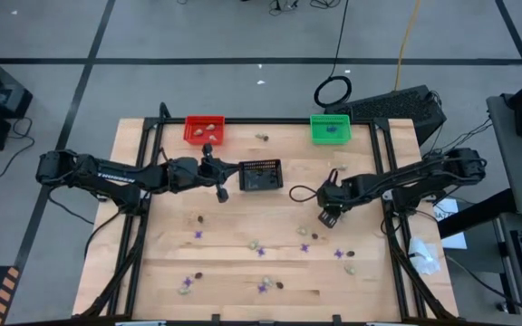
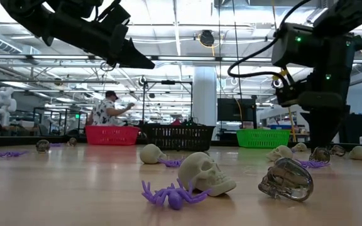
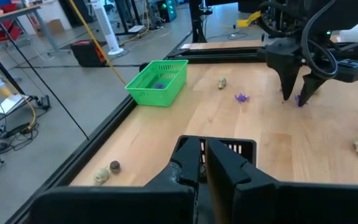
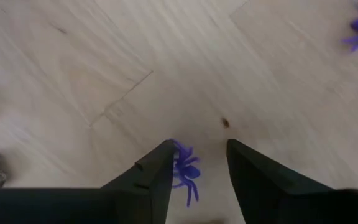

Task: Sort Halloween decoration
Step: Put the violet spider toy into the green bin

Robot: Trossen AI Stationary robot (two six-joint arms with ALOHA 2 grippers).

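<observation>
Table (image 1: 170, 272): pale wood planks, dark metal frame. Three small lattice plastic baskets along far edge: red (image 1: 205, 130), black (image 1: 261, 175), green (image 1: 330, 128). Left gripper (image 3: 204, 163) hung above black basket, fingers pressed together, empty. Right gripper (image 4: 197, 168) stood low over table, fingers spread, a purple spider (image 4: 184, 169) lying between them. Bone-coloured skulls (image 2: 205, 173), smoky glassy skulls (image 2: 286, 179) and more leggy spiders lay scattered over near half.
</observation>
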